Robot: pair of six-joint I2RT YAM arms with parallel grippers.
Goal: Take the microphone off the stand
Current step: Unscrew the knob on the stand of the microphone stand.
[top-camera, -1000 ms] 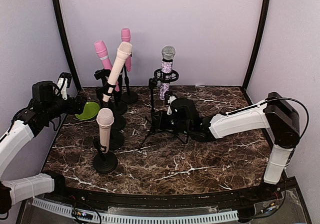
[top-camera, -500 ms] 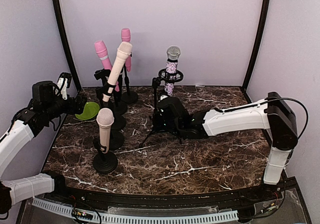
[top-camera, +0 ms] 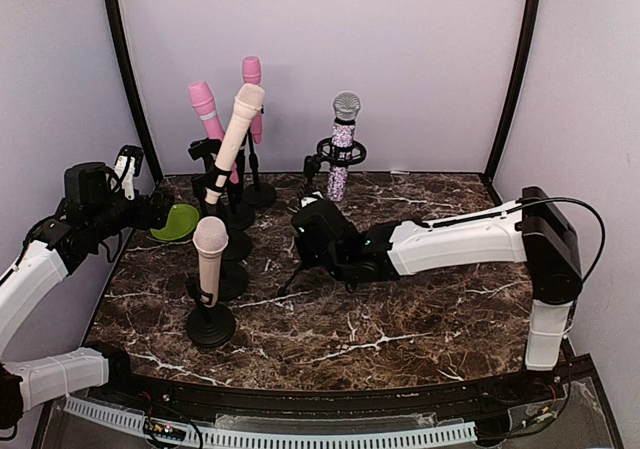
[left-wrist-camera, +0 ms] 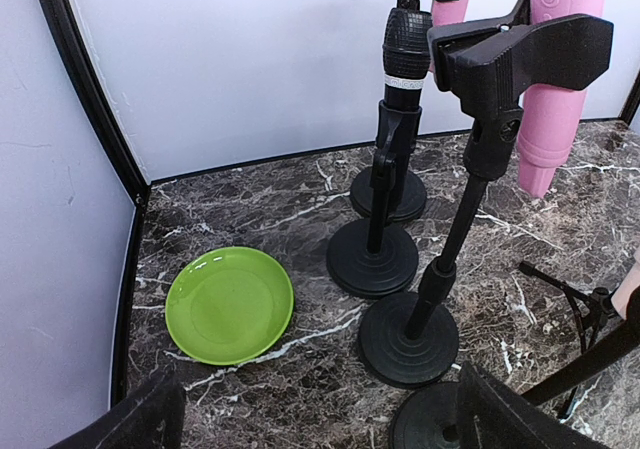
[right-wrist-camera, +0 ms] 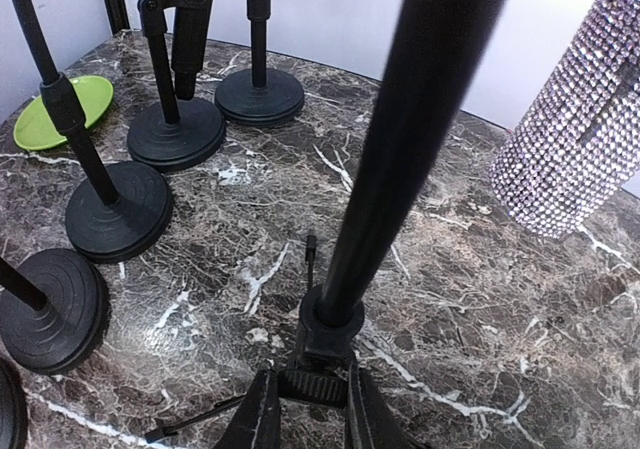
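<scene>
While the right gripper point(top-camera: 308, 237) grips low on the tripod stand point(top-camera: 307, 174), the sparkly microphone point(top-camera: 343, 134) sits upright in its ring, far centre. Best to steady that base, then lift straight up!

Left wrist: left gripper point(left-wrist-camera: 330, 414) gapes wide and empty over the veined marble table point(left-wrist-camera: 250, 199), glossy green plate point(left-wrist-camera: 229, 304) at left.

Right wrist: fingers point(right-wrist-camera: 262, 419) pinched shut on the stand's matte black hub, rhinestone barrel to the right.

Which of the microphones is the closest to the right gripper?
The silver rhinestone microphone, on the tripod stand that the right gripper clamps. The pink microphones and beige microphones stand farther left on round bases.
</scene>
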